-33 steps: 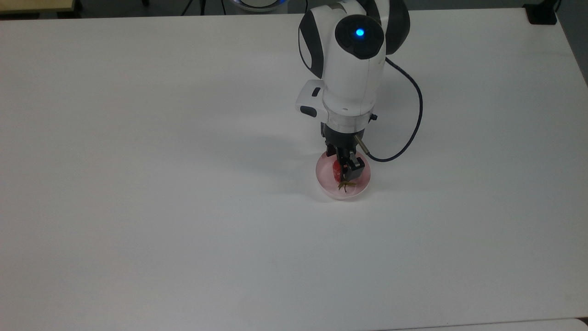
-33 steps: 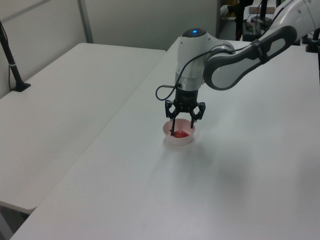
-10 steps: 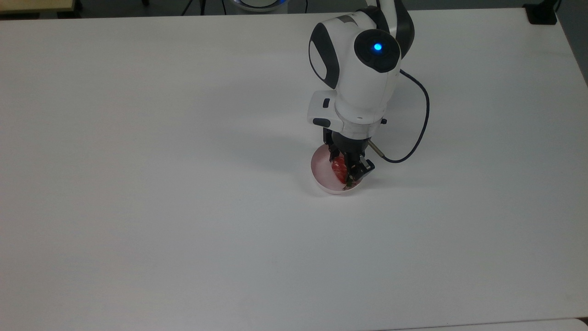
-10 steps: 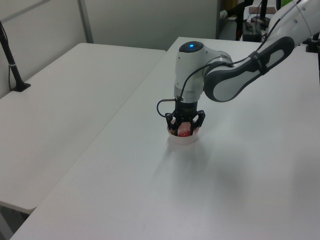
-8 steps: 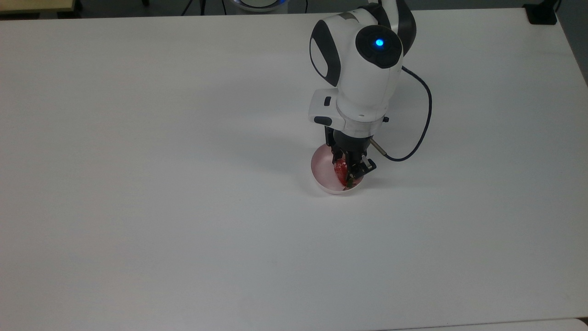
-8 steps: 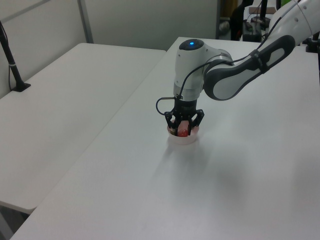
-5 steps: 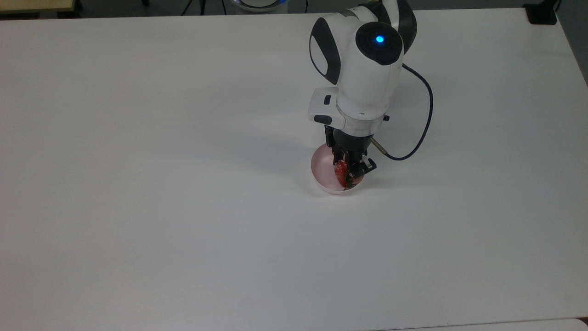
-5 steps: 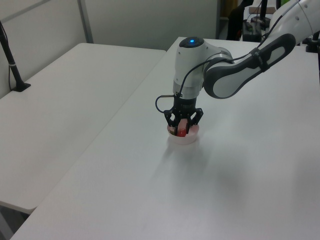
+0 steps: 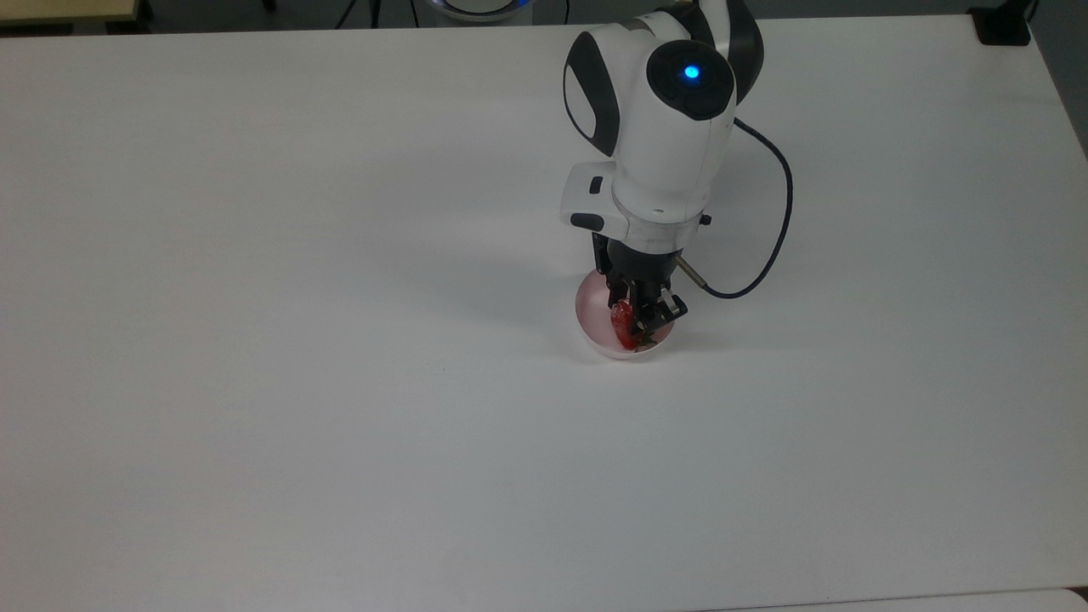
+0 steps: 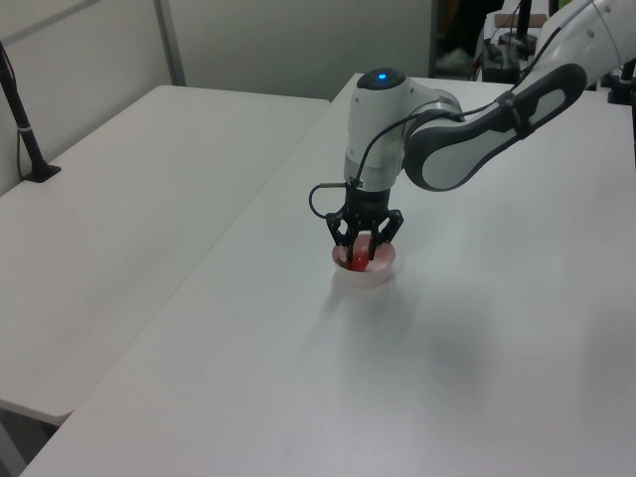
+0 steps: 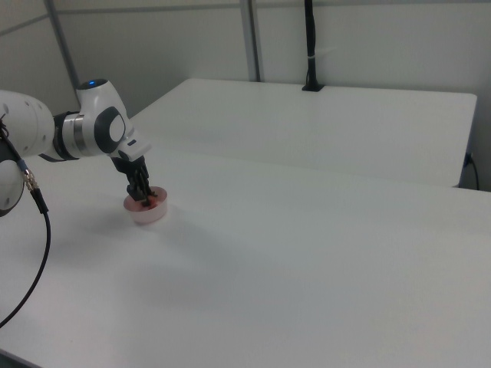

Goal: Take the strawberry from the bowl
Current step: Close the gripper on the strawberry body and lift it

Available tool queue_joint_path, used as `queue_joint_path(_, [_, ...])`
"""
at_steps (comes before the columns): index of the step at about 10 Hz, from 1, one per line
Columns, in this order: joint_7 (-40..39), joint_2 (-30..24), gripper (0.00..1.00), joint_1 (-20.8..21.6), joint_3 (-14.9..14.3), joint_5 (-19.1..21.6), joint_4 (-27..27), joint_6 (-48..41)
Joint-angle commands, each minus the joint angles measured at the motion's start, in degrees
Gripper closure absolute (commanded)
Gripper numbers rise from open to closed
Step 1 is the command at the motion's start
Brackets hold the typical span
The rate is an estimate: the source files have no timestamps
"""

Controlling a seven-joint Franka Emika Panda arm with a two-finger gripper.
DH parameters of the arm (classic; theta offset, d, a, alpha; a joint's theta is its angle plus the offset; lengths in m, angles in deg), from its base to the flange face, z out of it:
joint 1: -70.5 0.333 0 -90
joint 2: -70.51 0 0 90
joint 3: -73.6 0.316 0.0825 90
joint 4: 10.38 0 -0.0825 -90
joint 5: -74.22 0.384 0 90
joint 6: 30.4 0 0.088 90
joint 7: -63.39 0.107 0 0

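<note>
pincer (image 9: 633,327) clamped on strawberry (image 9: 624,324) | inside pink bowl (image 9: 590,299) (white table (image 9: 255,340)) | no legible writing

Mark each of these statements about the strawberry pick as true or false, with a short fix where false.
1. The gripper is down at the bowl. True.
2. The strawberry lies on the bare table, outside the bowl. False: it sits between the gripper's fingers, over the bowl.
3. The bowl is tipped on its side. False: it stands upright.
4. A dark cable loops beside the arm in the top view. True.
</note>
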Motion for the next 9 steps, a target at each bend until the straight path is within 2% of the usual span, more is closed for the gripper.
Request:
queue_joint_path(1, [-1.35,-3.05,0.85,-0.73,0.77,-1.12,-1.04,-0.71])
queue_joint_path(5, [-1.44,-3.49,0.88,-0.73,1.03,-1.03,-0.96,-0.8])
queue_joint_path(9, [-4.41,-7.35,0.89,-0.9,1.03,-0.42,-1.13,-4.56])
